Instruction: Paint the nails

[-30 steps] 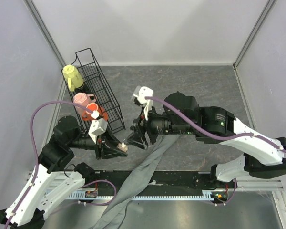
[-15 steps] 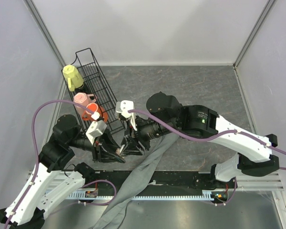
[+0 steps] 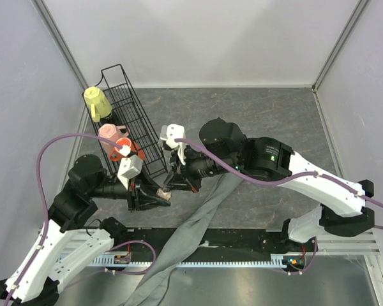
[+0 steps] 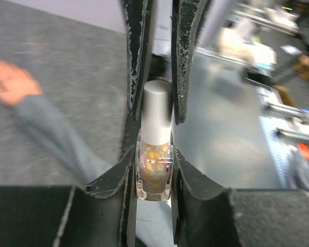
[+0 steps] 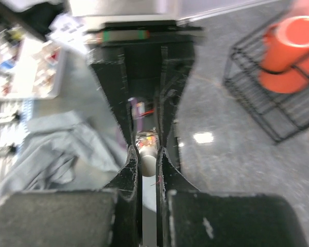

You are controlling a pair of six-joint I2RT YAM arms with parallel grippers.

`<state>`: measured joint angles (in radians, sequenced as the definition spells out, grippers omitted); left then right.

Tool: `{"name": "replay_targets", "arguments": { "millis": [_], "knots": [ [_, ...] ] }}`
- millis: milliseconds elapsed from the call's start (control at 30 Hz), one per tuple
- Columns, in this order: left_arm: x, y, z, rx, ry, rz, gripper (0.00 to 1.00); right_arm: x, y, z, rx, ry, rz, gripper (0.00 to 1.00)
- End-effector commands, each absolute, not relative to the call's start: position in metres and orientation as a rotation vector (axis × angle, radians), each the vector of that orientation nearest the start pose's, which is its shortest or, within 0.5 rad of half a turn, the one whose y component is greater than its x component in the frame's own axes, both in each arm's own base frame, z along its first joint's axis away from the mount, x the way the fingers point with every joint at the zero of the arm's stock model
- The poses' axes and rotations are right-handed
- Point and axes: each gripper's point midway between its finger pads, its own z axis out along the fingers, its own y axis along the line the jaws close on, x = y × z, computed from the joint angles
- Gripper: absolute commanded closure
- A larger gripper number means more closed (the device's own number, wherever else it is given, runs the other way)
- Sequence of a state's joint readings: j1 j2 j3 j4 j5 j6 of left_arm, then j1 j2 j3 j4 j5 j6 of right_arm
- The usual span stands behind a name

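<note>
My left gripper (image 4: 154, 154) is shut on a small glass nail polish bottle (image 4: 154, 167) with glitter stars, held well above the table. My right gripper (image 5: 147, 153) meets it from the opposite side and is shut on the bottle's silver cap (image 5: 147, 162). From above, both grippers join at the bottle (image 3: 165, 193), left gripper (image 3: 158, 197) on its left and right gripper (image 3: 171, 186) on its right. The mannequin hand (image 4: 11, 82) lies blurred at the left of the left wrist view, with its grey sleeve (image 3: 198, 223). The nails are too blurred to make out.
A black wire rack (image 3: 147, 137) stands at the back left, with a yellow cup (image 3: 97, 103), a pink cup (image 3: 108, 134) and an orange cup (image 5: 293, 51). A black rail (image 3: 242, 239) runs along the near edge. Grey walls enclose the table.
My right gripper has swung left to the bottle and shut its jaws on the cap. The left gripper has kept its hold on the bottle, nearly still.
</note>
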<state>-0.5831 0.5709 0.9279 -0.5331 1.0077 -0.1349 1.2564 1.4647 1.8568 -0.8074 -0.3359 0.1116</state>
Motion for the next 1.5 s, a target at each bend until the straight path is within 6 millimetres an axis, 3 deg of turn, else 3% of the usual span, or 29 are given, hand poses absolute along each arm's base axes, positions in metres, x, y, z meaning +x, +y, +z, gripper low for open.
{"name": "replay_targets", "arguments": {
  "millis": [0,33,167,200,267,300,367,433,467,633,700,800,833,867,967,1000,1067,1167,1200,1333,1467],
  "knots": [
    [0.154,-0.193,0.349,0.722,1.548,-0.874,0.98,0.069,0.4,0.369,-1.292,1.808,1.124,1.0],
    [0.171,-0.185,0.354,0.639,1.547,-0.795,0.98,0.072,0.4,0.362,-1.273,1.837,1.107,1.0],
    [0.196,-0.179,0.364,0.523,1.513,-0.726,0.98,0.108,0.409,0.351,-0.974,1.976,0.991,1.0],
    [0.203,-0.177,0.366,0.489,1.502,-0.706,0.98,0.13,0.406,0.35,-0.754,2.04,0.92,1.0],
    [0.212,-0.179,0.364,0.456,1.474,-0.702,0.98,0.148,0.404,0.345,-0.487,2.117,0.886,1.0],
    [0.218,-0.18,0.36,0.443,1.48,-0.696,0.98,0.152,0.406,0.343,-0.313,2.158,0.915,1.0],
    [0.228,-0.182,0.351,0.415,1.487,-0.689,0.98,0.163,0.41,0.338,-0.154,2.132,0.85,1.0],
    [0.235,-0.187,0.341,0.418,1.502,-0.689,0.98,0.16,0.415,0.346,-0.055,2.072,0.822,1.0],
    [0.236,-0.189,0.335,0.418,1.516,-0.694,0.98,0.159,0.421,0.338,-0.056,2.077,0.793,1.0],
    [0.23,-0.191,0.324,0.466,1.538,-0.706,0.98,0.161,0.417,0.349,-0.087,2.038,0.717,1.0],
    [0.223,-0.192,0.319,0.488,1.565,-0.721,0.98,0.159,0.412,0.354,-0.136,2.025,0.714,0.93],
    [0.204,-0.2,0.318,0.567,1.584,-0.801,0.98,0.152,0.405,0.362,-0.324,2.014,0.725,0.52],
    [0.188,-0.207,0.313,0.642,1.61,-0.869,0.98,0.154,0.403,0.363,-0.376,2.021,0.744,0.45],
    [0.178,-0.21,0.312,0.683,1.616,-0.91,0.98,0.141,0.401,0.369,-0.524,2.016,0.814,0.4],
    [0.131,-0.223,0.311,0.879,1.605,-1.123,0.98,0.139,0.379,0.383,-0.653,1.976,0.872,0.29],
    [0.108,-0.226,0.315,0.966,1.569,-1.225,0.98,0.132,0.376,0.378,-0.74,1.976,0.914,0.22],
    [0.085,-0.226,0.32,1.03,1.535,-1.324,0.98,0.121,0.367,0.387,-0.842,1.925,0.987,0.2],
    [0.053,-0.222,0.33,1.131,1.457,-1.45,0.98,0.092,0.367,0.387,-1.1,1.837,1.124,0.2],
    [0.047,-0.221,0.333,1.152,1.446,-1.482,0.98,0.073,0.369,0.39,-1.224,1.769,1.209,0.21],
    [0.031,-0.22,0.341,1.224,1.414,-1.58,0.98,0.051,0.373,0.396,-1.383,1.643,1.313,0.31],
    [0.03,-0.219,0.346,1.235,1.39,-1.58,0.98,0.047,0.377,0.4,-1.444,1.582,1.341,0.46]
  ]
}}
